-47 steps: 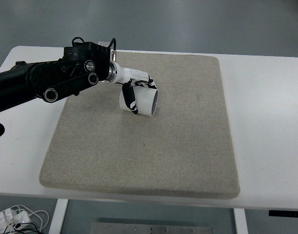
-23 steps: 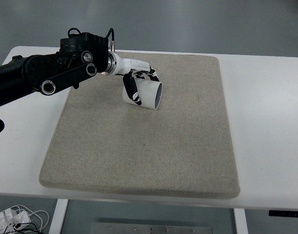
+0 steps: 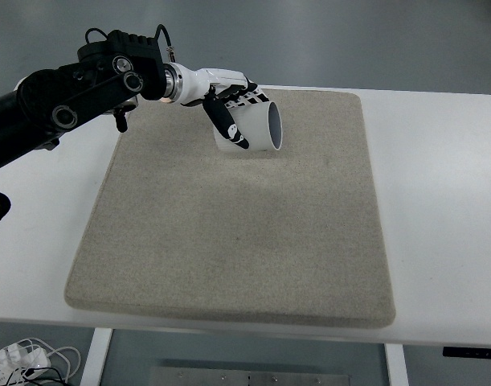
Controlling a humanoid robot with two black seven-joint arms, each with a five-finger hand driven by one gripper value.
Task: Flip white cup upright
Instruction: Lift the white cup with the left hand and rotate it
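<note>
— White cup (image 3: 257, 129) is gripped by the left hand (image 3: 233, 112), raised off the grey mat (image 3: 229, 241) since a second ago, mouth sideways.
— Upright is not reached; more rotation is judged needed above the tabletop (image 3: 438, 201).

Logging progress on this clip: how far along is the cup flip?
Done: the left hand has grasped the white cup. In hand: the cup is on its side over the mat, mouth facing right. Left: turning it upright, setting it down, releasing.
</note>
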